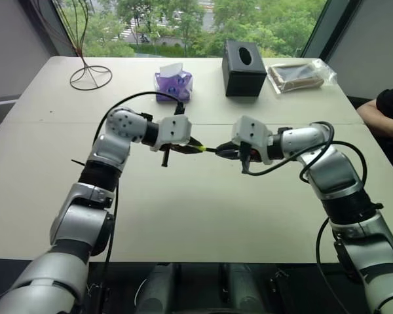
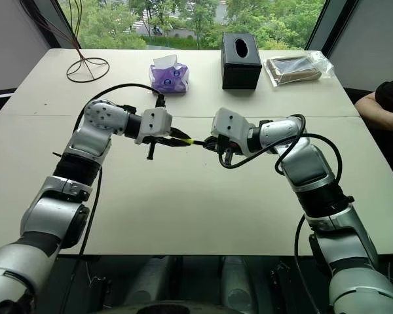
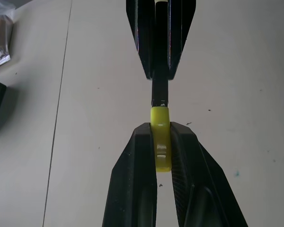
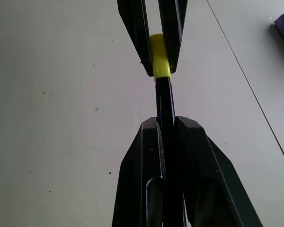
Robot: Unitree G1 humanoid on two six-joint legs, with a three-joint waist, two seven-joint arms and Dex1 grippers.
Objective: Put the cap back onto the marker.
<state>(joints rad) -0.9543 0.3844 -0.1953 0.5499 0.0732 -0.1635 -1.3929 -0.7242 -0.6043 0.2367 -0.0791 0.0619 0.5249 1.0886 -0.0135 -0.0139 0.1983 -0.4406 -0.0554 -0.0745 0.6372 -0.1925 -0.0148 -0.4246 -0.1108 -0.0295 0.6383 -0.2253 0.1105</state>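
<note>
Yellow cap is sitting mid-frame in the left eye view, pinched in my left gripper, meeting the black marker that my right gripper is clamping; both are hanging above the table.

Right eye view: same pair slightly left of centre and level, so a skewed push is risking a jam.

Left wrist view: my fingers are closing tight on the cap at centre, marker running to the top edge. The cap looks only partly on; squeezing could be letting it pop sideways.

Right wrist view: my fingers are gripping the barrel low, cap near the top. If the barrel is sliding in my grip, the cap isn't seating.
</note>
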